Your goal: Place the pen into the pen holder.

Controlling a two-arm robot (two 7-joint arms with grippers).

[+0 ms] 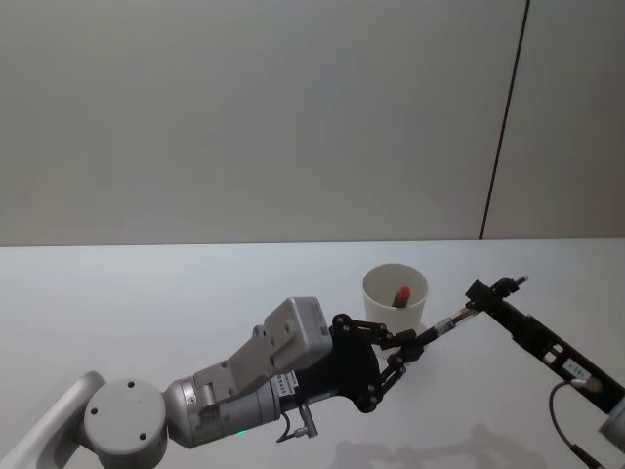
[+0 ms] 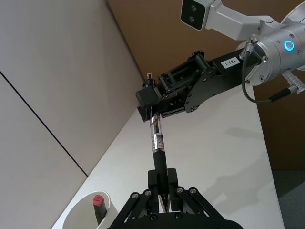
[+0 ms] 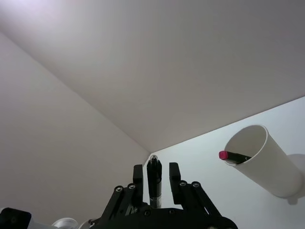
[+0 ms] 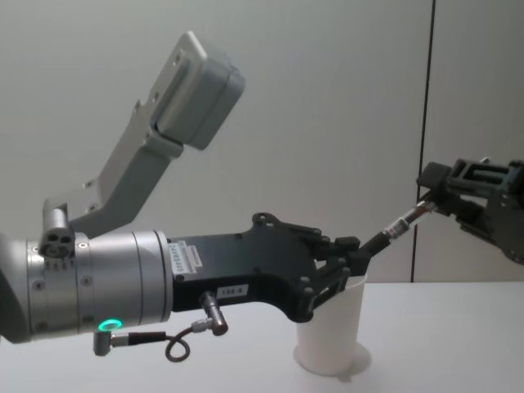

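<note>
Pen: held in the air above the desk, spanning the gap between the two end effectors; tilted, lower end toward the left arm, upper end toward the right arm; clear barrel section near the upper end, black grip section near the lower end.
Pen label: small white band with dark marks on the clear barrel; text too small to read.
Pen holder: white paper cup, upright on the desk, just beside and below the pen; rolled rim, tapered wall.
Pen holder contents: one dark marker with a red end, leaning against the inner wall; small mark on the red end in the left wrist view, not legible.
Left end effector: reaching forward over the desk, next to the cup rim; black fingers closed onto the black grip end of the pen.
Right end effector: raised to the right of the cup; black fingers standing close on either side of the pen's upper end, pen tip projecting between them; firm contact not confirmable from the right wrist view.
Left arm labels: white stickers on the black wrist housing; print not readable.
Right arm label: white sticker on the black link; characters not readable.
Left arm indicator: green light on the silver joint in the chest view.
Right arm indicator: blue ring light on the silver joint in the left wrist view.
</note>
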